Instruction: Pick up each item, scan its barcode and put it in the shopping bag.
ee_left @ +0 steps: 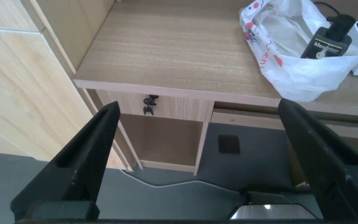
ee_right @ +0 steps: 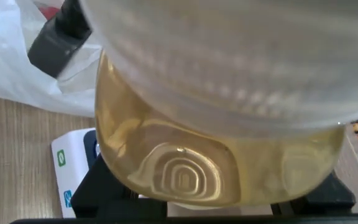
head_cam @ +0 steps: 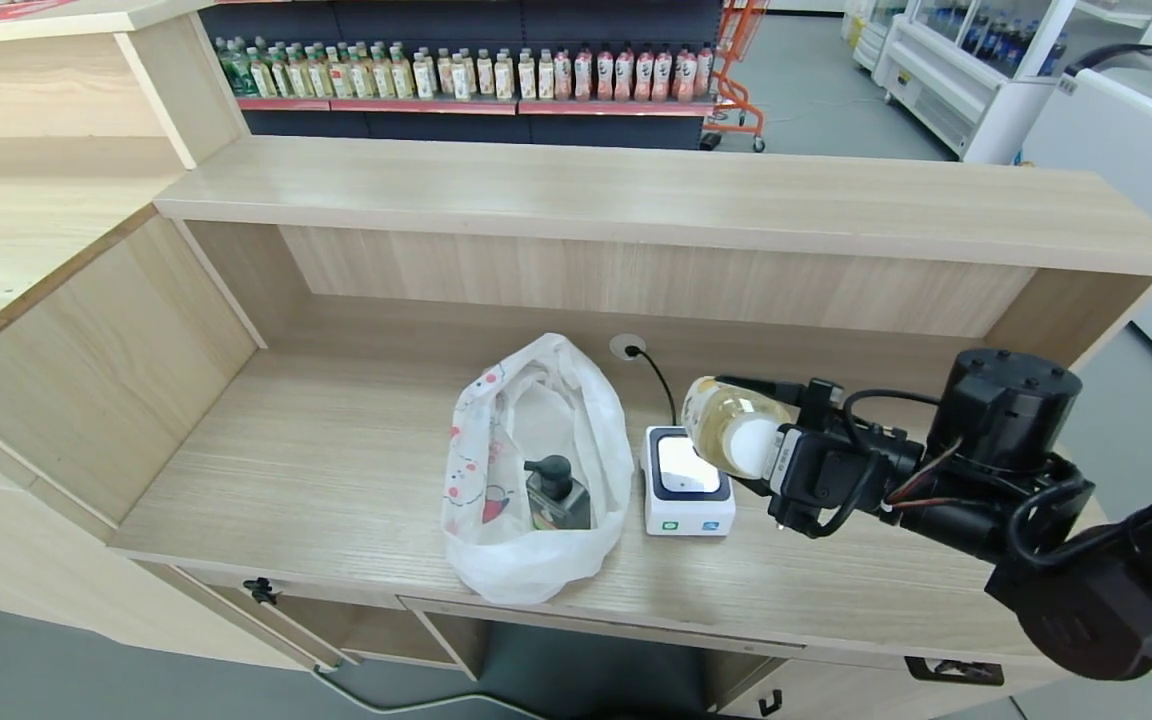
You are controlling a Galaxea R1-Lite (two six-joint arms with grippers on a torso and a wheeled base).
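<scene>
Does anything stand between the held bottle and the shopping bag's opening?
Nothing visible does. The clear bottle of yellow liquid in the right end effector hangs over the white scanner box, beside the white plastic shopping bag.

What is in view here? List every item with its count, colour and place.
counter: one, light wood, in front of the robot
shopping bag: one, white with red print, open on the counter
pump bottle: one, black, standing inside the shopping bag
scanner: one, white, on the counter just right of the bag
cable: one, black, from the scanner to a hole at the back of the counter
drink bottle: one, clear with yellow liquid, held on its side above the scanner
shelf bottles: one long row, green to pink, in the room behind
freezers: white, far right
right gripper: one, black, jaws shut on the drink bottle
left gripper: one, black, jaws open, raised before the counter front
</scene>
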